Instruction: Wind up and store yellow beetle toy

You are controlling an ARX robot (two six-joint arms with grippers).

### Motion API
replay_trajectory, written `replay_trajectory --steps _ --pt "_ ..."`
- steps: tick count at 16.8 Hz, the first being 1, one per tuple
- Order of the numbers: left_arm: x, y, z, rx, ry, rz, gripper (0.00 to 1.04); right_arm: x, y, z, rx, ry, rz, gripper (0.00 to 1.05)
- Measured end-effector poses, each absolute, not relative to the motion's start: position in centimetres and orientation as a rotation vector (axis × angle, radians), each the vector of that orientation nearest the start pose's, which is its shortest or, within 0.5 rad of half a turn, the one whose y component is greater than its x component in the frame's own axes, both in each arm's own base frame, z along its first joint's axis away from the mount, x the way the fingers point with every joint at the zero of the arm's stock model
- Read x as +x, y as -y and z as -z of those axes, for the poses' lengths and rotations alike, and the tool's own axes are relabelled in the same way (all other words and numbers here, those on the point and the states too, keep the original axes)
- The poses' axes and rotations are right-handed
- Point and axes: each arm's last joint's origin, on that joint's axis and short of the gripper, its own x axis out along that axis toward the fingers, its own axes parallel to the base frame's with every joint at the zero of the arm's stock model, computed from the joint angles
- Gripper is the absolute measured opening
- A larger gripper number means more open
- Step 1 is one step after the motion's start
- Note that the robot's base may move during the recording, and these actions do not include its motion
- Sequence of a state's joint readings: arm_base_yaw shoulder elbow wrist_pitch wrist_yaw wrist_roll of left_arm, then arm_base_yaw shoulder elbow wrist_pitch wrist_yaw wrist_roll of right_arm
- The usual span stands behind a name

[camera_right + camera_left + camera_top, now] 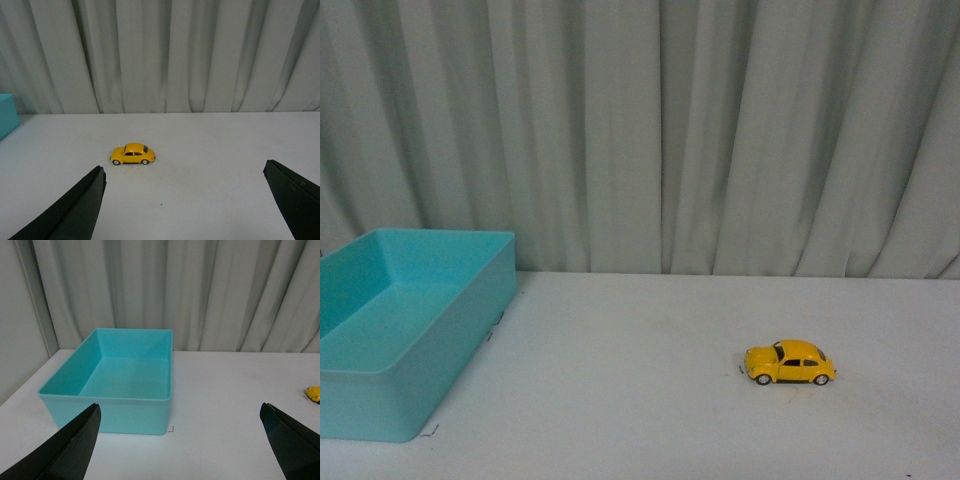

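The yellow beetle toy stands on its wheels in the lower right of the front view, on the white table. It is well apart from the empty teal bin at lower left, which is likely where it gets stored. The right gripper is spread wide and holds nothing, with the car ahead between its fingers, probably lined up for a grasp. The left gripper — equally spread, empty — faces the bin.

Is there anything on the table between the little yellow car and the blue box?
No. In the front view, only bare white table lies between the yellow beetle toy and the turquoise box.
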State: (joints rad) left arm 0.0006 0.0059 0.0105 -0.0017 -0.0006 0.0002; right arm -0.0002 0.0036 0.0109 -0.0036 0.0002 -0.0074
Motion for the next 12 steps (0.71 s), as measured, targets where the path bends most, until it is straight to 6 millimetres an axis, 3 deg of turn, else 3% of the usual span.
replay_trajectory --steps 12 --pt "9.74 -0.01 -16.65 0.0 0.003 -0.001 0.98 9.73 0.0 -16.66 -0.007 0.004 0.0 0.98"
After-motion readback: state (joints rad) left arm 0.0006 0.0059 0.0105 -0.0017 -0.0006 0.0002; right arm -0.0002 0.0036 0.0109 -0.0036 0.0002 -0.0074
